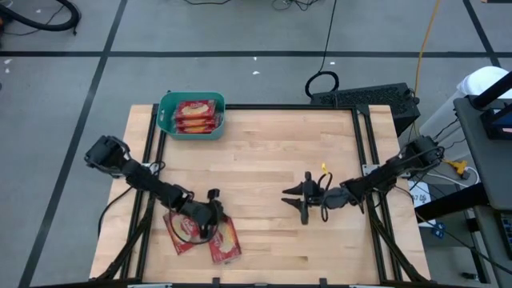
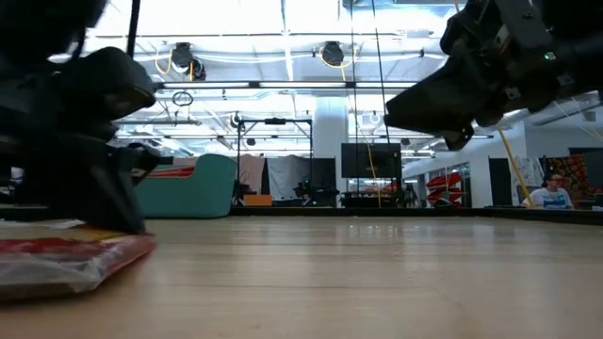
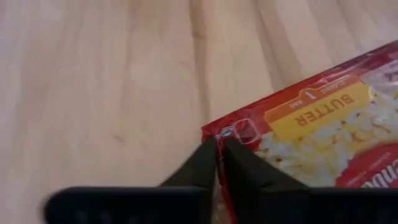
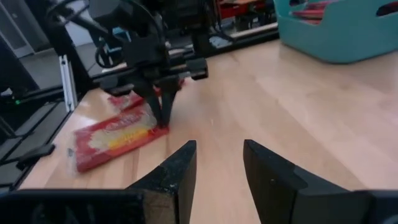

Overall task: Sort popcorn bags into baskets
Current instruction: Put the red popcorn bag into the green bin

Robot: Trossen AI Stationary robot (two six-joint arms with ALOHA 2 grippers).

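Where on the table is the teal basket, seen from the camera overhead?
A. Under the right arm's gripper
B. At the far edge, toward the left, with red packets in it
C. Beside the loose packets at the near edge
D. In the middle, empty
B: the teal basket sits at the table's far-left edge with popcorn bags inside.
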